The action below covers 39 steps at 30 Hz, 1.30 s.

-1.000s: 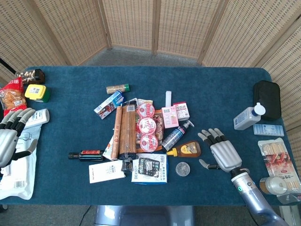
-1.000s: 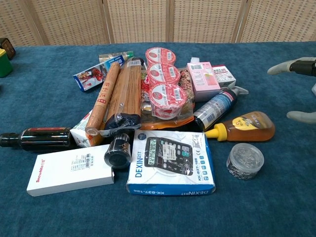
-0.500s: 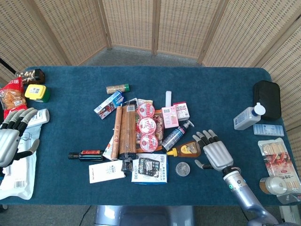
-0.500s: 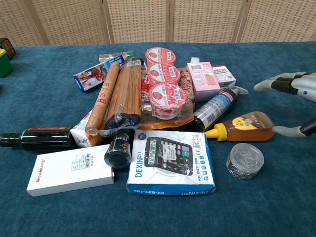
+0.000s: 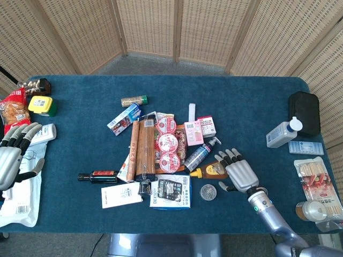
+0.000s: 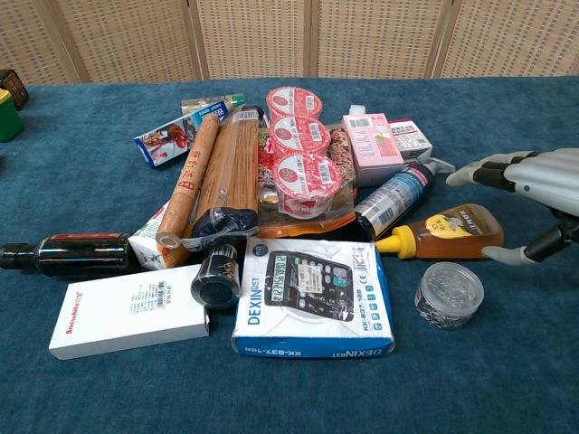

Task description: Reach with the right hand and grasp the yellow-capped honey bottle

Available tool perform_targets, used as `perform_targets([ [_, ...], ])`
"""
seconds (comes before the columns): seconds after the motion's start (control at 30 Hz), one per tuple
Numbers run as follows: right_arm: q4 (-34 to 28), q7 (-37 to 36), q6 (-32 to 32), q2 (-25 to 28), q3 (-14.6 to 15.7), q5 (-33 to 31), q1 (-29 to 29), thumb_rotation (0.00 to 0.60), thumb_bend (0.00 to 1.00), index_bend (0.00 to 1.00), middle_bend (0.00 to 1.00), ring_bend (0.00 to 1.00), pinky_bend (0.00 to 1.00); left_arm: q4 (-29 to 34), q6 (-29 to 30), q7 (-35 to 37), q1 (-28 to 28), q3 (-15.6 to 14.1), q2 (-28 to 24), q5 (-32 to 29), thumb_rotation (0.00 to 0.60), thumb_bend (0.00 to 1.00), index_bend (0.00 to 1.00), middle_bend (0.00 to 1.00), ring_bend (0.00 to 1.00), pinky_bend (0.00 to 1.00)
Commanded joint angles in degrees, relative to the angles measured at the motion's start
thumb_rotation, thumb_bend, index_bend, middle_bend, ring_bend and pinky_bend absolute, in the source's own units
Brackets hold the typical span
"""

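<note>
Reaching is well along, grasping not yet done; we see the right hand point(image 5: 239, 175) spread wide just beside the honey bottle point(image 6: 452, 231), fingers apart and holding nothing; in the chest view its upper fingers point(image 6: 493, 168) hang above the bottle's base and the thumb sits low by that same end, though we cannot tell whether anything touches. The bottle lies on its side on the blue table point(image 5: 241, 101), yellow cap pointing toward the calculator box point(image 6: 314, 297), the spray bottle point(image 6: 395, 197) just behind it, the round tin point(image 6: 449, 294) just in front. We judge that closing around the body is what remains. Our left hand point(image 5: 12, 157) rests open far off at the table's edge.
</note>
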<state>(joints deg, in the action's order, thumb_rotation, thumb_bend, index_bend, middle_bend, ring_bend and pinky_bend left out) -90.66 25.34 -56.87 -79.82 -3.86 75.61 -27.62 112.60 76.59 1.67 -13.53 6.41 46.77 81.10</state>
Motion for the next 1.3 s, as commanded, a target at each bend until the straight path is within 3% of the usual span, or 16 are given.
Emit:
perform_targets([
  [0.03,0.42,0.53,0.95,-0.40,0.18,-0.51,-0.72,0.407,0.36,0.00,0.00,0.00,0.00,-0.25,0.02,0.20,0.01,-0.02,0.07,0.03,0.600,0.47,0.00,0.00,0.00,0.00],
  [0.47,1.87,3.11,4.39,-2.89,-0.47,-4.39,-4.27,0.412,0.36,0.00,0.00,0.00,0.00,-1.26,0.56,1.06,0.33,-0.08,0.21,0.00,0.600,0.46,0.00,0.00,0.00,0.00],
  [0.63,2.34,3.38,4.69,-3.46,-0.42,-5.21,-5.07,0.460,0.36,0.00,0.00,0.00,0.00,-1.80,0.71,1.65,0.58,-0.20,0.30,-0.06,0.600,0.46,0.00,0.00,0.00,0.00],
  [0.93,4.06,2.60,4.88,-4.31,-0.07,-6.49,-5.69,0.519,0.36,0.00,0.02,0.00,0.13,-2.38,1.18,2.50,1.03,-0.38,0.35,0.15,0.600,0.46,0.00,0.00,0.00,0.00],
  [1.03,4.66,2.01,4.54,-4.69,-0.07,-6.40,-5.79,0.560,0.36,0.00,0.10,0.04,0.19,-2.49,1.32,2.63,1.13,-0.44,0.40,0.30,0.600,0.46,0.00,0.00,0.00,0.00],
  [1.13,4.97,0.95,4.04,-4.80,-0.08,-5.98,-5.75,0.599,0.36,0.04,0.22,0.15,0.29,-2.63,1.45,2.86,1.27,-0.46,0.38,0.26,0.600,0.46,0.00,0.00,0.00,0.00],
  [1.3,5.43,-0.40,3.50,-4.85,0.10,-5.43,-5.64,0.600,0.36,0.25,0.42,0.37,0.46,-2.85,1.48,3.14,1.32,-0.46,0.53,0.25,0.600,0.46,0.00,0.00,0.00,0.00],
])
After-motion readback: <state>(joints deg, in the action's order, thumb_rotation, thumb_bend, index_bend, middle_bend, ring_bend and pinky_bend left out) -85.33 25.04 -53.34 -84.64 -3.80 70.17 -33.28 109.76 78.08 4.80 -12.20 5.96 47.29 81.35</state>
